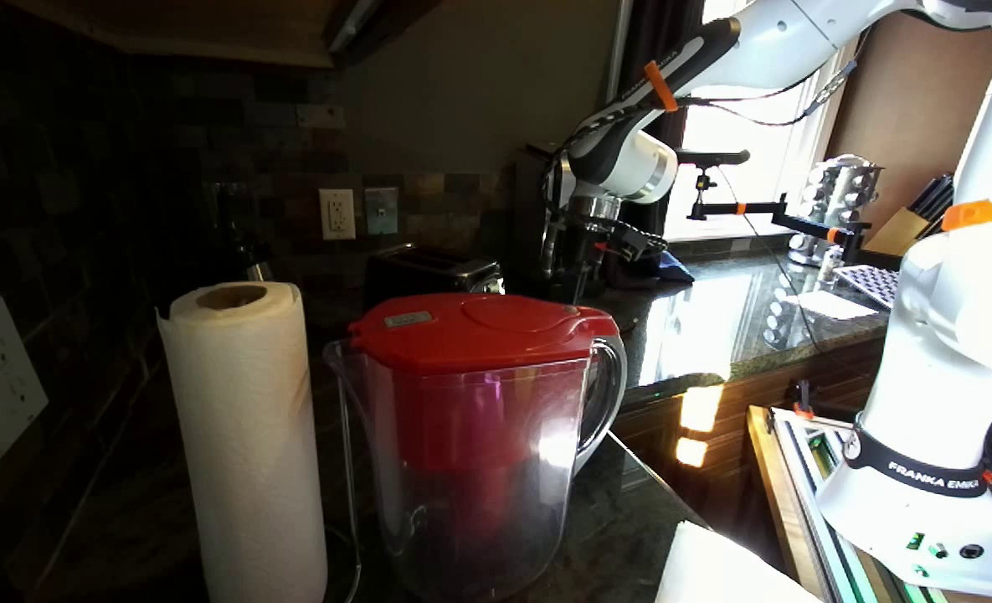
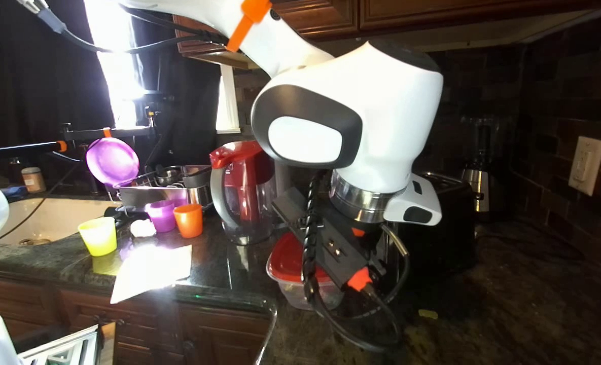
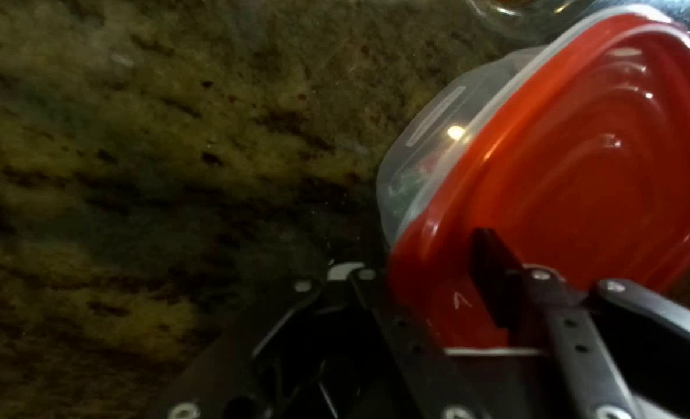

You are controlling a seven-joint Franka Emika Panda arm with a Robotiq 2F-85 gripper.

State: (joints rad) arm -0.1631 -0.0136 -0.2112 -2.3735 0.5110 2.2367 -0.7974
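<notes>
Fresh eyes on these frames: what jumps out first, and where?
Probably the white arm, bent over the counter in an exterior view, its end effector at a corner of the red-lidded container. Next the red-topped pitcher, beside the paper towel roll in an exterior view's foreground. Then the bright yellow cup, purple cup and orange cup, between the pitcher and the sink.

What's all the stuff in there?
counter: one, dark, along walls
sink: one, cream, in counter
container: one, clear, red-lidded, on counter
pitcher: one, red and clear, on counter
paper roll: one, white, beside pitcher
toaster: one, black, on counter
cups: three, yellow, purple and orange, near sink
dish rack: one, silver, behind cups
round dish: one, purple, by dish rack
knife block: one, brown, on counter
arm: one, mostly white, over counter
tool: one, black, at container's corner
</notes>
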